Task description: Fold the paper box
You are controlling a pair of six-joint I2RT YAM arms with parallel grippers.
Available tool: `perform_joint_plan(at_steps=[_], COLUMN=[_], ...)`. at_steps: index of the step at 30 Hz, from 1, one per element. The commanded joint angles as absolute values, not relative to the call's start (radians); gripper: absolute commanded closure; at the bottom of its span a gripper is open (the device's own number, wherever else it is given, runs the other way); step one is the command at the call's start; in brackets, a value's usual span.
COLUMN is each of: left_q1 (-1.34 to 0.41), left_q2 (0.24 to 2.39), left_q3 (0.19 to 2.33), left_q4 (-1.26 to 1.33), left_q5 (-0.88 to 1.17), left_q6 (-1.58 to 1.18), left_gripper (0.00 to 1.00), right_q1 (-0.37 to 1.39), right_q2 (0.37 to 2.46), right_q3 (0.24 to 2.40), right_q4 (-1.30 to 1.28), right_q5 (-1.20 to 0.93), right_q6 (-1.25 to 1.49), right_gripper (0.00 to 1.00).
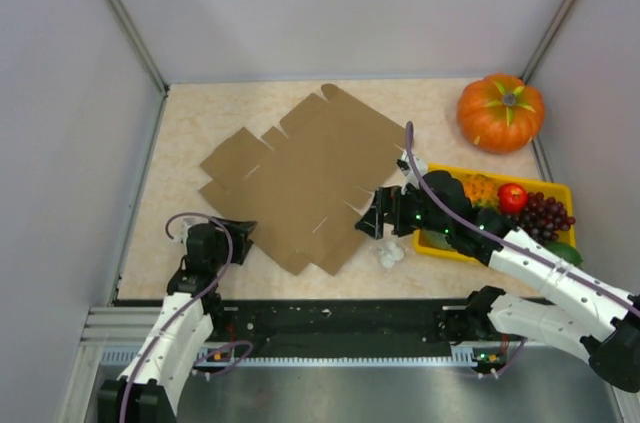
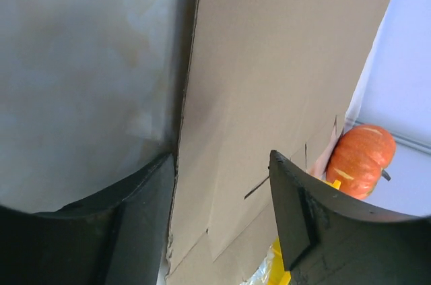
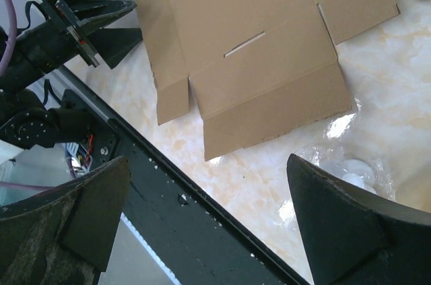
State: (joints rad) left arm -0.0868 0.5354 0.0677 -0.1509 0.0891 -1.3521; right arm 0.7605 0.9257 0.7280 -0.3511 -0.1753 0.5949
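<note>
1. Box (image 1: 300,178): an unfolded brown sheet lying flat on the table (image 1: 200,123), mid-table and turned at an angle. Flaps are spread and the slits show.
2. Left pincer (image 1: 238,233): at the sheet's near-left edge. In its own wrist view, the pincer (image 2: 221,157) has its jaws partly apart, with the edge of the box (image 2: 269,62) running between them, close against the left-hand finger (image 2: 87,231). It is not clamped on anything. Cannot tell whether a finger touches the card.
3. Right pincer (image 1: 370,215): at the sheet's right edge, between the box and the tray (image 1: 548,183). Its wrist view shows the pincer (image 3: 207,160) spread wide with nothing in it, above bare table (image 3: 404,83) just off a near corner of the box (image 3: 256,49).
4. That wrist view also catches the left pincer (image 3: 101,22) with its tips just beside the sheet's edge.
5. Plastic wad (image 1: 390,253): clear and crumpled, on the table just beside the sheet's near-right corner. It shows next to the right-hand finger in the right wrist view (image 3: 350,164).
6. The tray is yellow, at the right side, and holds grapes (image 1: 545,213), an apple (image 1: 512,197) and other produce.
7. Pumpkin (image 1: 500,113): orange, in the far-right corner, apart from the box. It also shows past the sheet in the left wrist view (image 2: 360,157).
</note>
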Motion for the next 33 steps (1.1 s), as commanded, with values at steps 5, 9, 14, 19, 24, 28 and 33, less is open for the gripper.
perform_joint_plan(at_steps=[5,9,14,19,24,28,33], left_q1=[-0.083,-0.083,-0.081,-0.081,-0.081,-0.081,-0.081], left_q2=[0.609,0.624,0.548,0.515,0.650,0.799,0.838], left_q3=[0.005,0.017,0.269,0.746,1.145,1.452,1.612], left_q4=[0.162,0.317,0.131,-0.211,-0.447,-0.632,-0.739], left_q5=[0.009,-0.014,0.051,-0.116,-0.063,0.285,0.462], left_q6=[-1.261,-1.136,-0.873,-0.524,-0.263,-0.076,0.067], left_gripper=[0.68,0.90,1.00,1.00,1.00,1.00,1.00], right_q1=[0.752,0.752,0.752,0.753,0.752,0.759,0.764], right_q2=[0.946,0.977,1.034,1.118,1.193,1.218,1.239], right_q3=[0.830,0.870,0.971,1.159,1.352,1.453,1.614], right_q4=[-0.310,-0.301,-0.324,-0.391,-0.423,-0.437,-0.399], right_q5=[-0.158,-0.166,-0.210,-0.134,-0.161,-0.222,-0.363], right_q6=[0.565,0.540,0.390,0.230,0.132,0.005,-0.239], right_gripper=[0.01,0.01,0.01,0.01,0.01,0.01,0.01])
